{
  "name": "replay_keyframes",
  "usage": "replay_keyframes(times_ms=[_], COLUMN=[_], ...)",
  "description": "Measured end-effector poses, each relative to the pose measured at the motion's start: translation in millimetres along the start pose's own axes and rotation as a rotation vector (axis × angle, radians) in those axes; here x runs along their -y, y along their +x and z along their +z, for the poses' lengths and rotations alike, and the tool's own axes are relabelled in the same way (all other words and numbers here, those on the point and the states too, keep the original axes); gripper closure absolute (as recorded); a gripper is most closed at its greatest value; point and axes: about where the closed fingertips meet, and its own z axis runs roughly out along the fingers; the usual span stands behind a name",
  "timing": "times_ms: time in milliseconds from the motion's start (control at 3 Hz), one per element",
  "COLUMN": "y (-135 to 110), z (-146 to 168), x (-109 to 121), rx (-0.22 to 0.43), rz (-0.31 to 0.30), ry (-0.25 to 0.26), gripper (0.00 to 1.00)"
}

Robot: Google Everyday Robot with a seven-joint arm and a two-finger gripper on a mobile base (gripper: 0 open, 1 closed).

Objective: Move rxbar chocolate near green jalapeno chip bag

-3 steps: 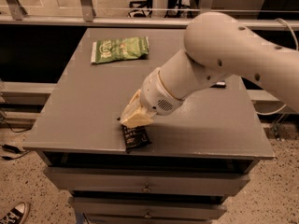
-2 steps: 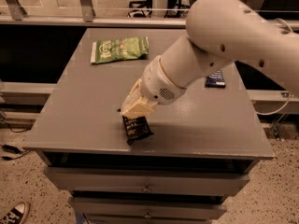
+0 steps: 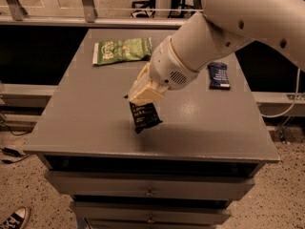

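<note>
The rxbar chocolate [image 3: 144,117] is a small black wrapper with white text. It hangs from my gripper [image 3: 141,98], lifted a little above the grey tabletop [image 3: 86,123] near its middle front. My gripper is shut on the bar's top end. The green jalapeno chip bag [image 3: 122,50] lies flat at the table's far left, well apart from the bar. My white arm [image 3: 228,27] reaches in from the upper right.
A dark blue bar wrapper [image 3: 218,75] lies on the right side of the table. The table's front edge and drawers [image 3: 150,190] are just below the bar. A railing and a dark gap run behind the table. A shoe [image 3: 14,218] shows at the bottom left.
My gripper has lifted the rxbar chocolate off the table's front edge and carried it up and back toward the table's middle.
</note>
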Motion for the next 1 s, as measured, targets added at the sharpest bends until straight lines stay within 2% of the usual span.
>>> replay_keyframes(times_ms=[333,667,1000], y=[-3.6,15.3,36.3], z=[2.4,-4.7,-14.2], x=[6.0,49.1,123.4], rx=[-0.006,0.018,0.088], rz=[-0.019,0.001,0.035], ry=[0.02,0.116,0.276], gripper=[1.0,1.0,1.0])
